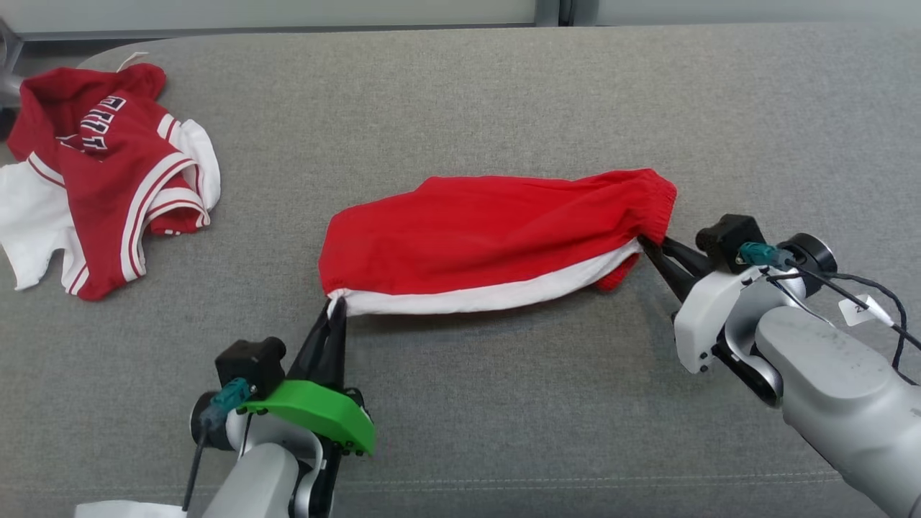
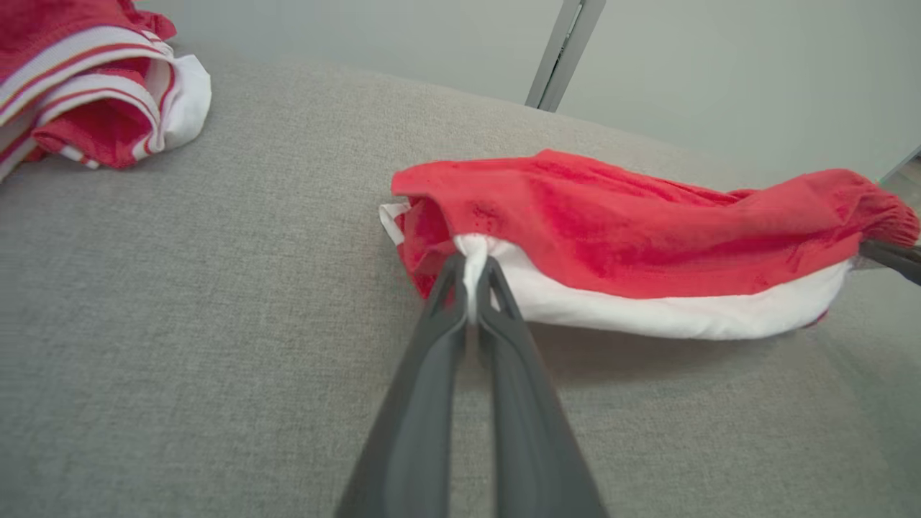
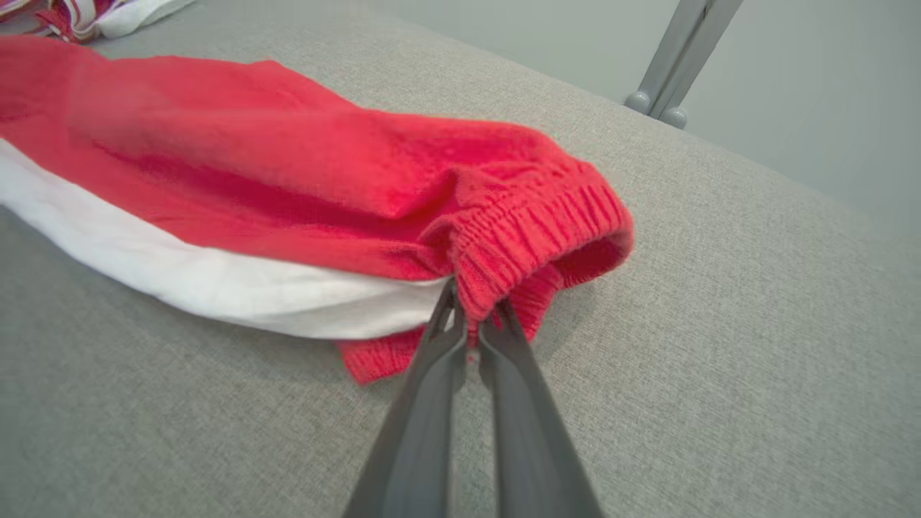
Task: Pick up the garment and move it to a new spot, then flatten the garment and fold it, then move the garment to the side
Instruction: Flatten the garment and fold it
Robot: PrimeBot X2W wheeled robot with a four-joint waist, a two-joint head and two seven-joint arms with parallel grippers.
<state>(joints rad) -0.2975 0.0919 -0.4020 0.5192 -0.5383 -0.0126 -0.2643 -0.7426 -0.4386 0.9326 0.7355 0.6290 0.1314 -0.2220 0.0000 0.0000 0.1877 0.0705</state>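
Red garment (image 1: pixel 489 230) is strung out between my two grippers, lying across the middle of the grey cushion (image 1: pixel 504 93), a touch toward its right side and well away from the far edge. It runs left to right, red on top, with a white band (image 1: pixel 504 295) along the side nearest me.

My left gripper (image 1: pixel 334 306) has its fingers pressed together on the left end, and in the left wrist view a pinch of white cloth sits squeezed right between the tips (image 2: pixel 473 288). The corner is drawn up to the fingers there, with a shadow on the cushion under the near edge.

Over on the other side, my right gripper (image 1: pixel 647 248) is clamped on the gathered elastic waistband (image 3: pixel 532 230). Its two dark fingers are closed tight with the ribbed red hem nipped between them (image 3: pixel 468 316). The waistband opening gapes just past the tips.

I can't tell whether the garment's middle rests on the cushion or hangs just clear of it.

Up by the far left corner lies a red-and-white jersey (image 1: pixel 108 180), crumpled and well apart from the garment.
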